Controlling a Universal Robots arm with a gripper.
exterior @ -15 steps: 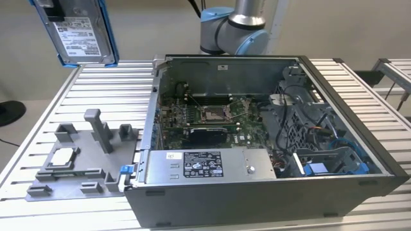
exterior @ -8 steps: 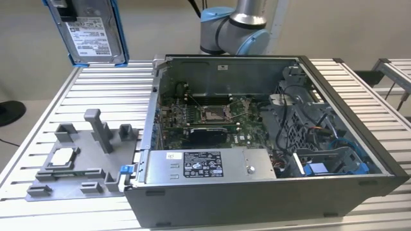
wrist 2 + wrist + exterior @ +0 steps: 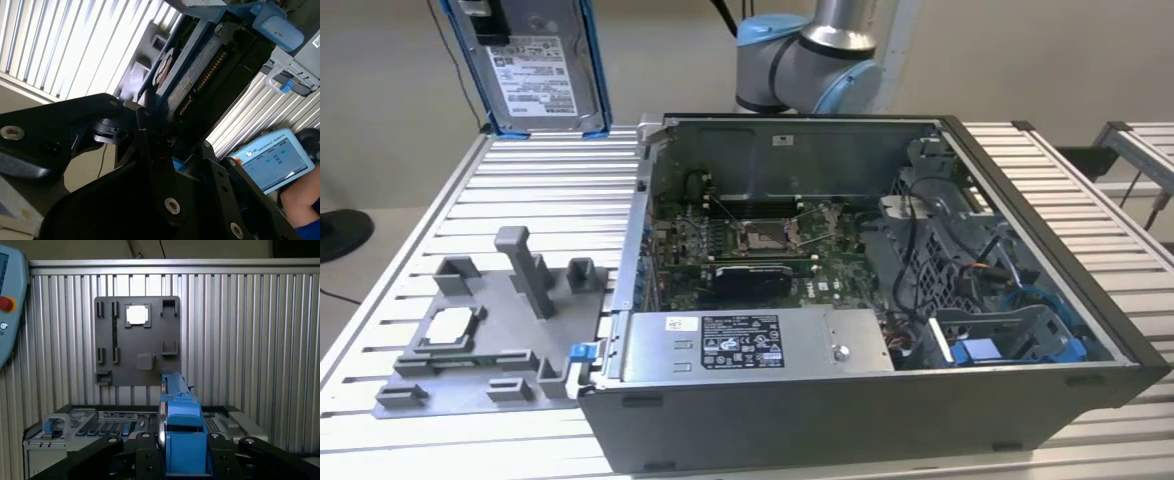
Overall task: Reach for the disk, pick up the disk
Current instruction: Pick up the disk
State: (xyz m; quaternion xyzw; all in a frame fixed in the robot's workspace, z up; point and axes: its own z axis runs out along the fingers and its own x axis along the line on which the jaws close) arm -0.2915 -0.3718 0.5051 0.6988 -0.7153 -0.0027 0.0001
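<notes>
Shows the tool pinching the disk edge-on by its blue bracket, with black fingers pressed against either side in the first wrist view. Places the disk, in the exterior view, upright in the air with its labelled face toward that camera. Sets it beyond the far corner of the open computer case, well apart from the case. Puts it on the same side of the case as the grey fixture plate. Holds it free of both the case and the worktop. Marks reach, grasp and lift as done, by judgement from this raised, clamped pose. Leaves no part of the stated task visibly outstanding.
</notes>
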